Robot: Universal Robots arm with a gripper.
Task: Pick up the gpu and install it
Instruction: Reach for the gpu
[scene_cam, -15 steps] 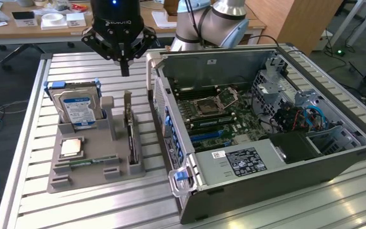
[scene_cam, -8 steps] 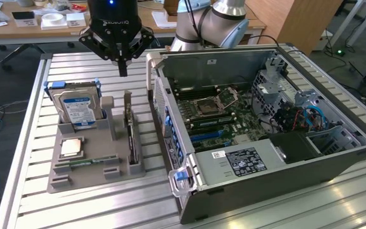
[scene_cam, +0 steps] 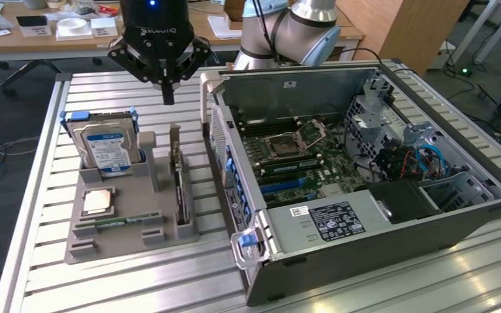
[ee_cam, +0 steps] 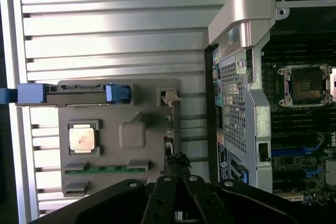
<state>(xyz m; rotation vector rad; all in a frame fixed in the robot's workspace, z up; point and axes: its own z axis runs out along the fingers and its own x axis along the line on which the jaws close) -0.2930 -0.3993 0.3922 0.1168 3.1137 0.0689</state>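
Slatted metal table [scene_cam: 102,287]: carries all items. Open computer case [scene_cam: 390,228]: lies on its side on the exterior view's right, side panel off, motherboard [scene_cam: 286,150] exposed with its expansion slots unoccupied. Arm [scene_cam: 294,32]: stands behind the case. Grey parts holder [scene_cam: 115,244]: sits on the table just beside the case, on the exterior view's left. Hard drive [scene_cam: 107,150]: upright in the holder's far slot, blue label facing the camera. The gpu [scene_cam: 181,189]: stands on its long edge in the holder's slot nearest the case, not installed; in the wrist view it is seen edge-on [ee_cam: 169,129]. Gripper [scene_cam: 167,96]: hangs in the air above the far end of the holder, roughly over the gpu's line and clear of it; fingers brought together to a point, nothing held between them. In the wrist view the fingertips [ee_cam: 176,167] overlap one end of the card. CPU [scene_cam: 99,200]: flat in its recess. RAM stick [scene_cam: 122,222]: lies in its slot near the holder's front.
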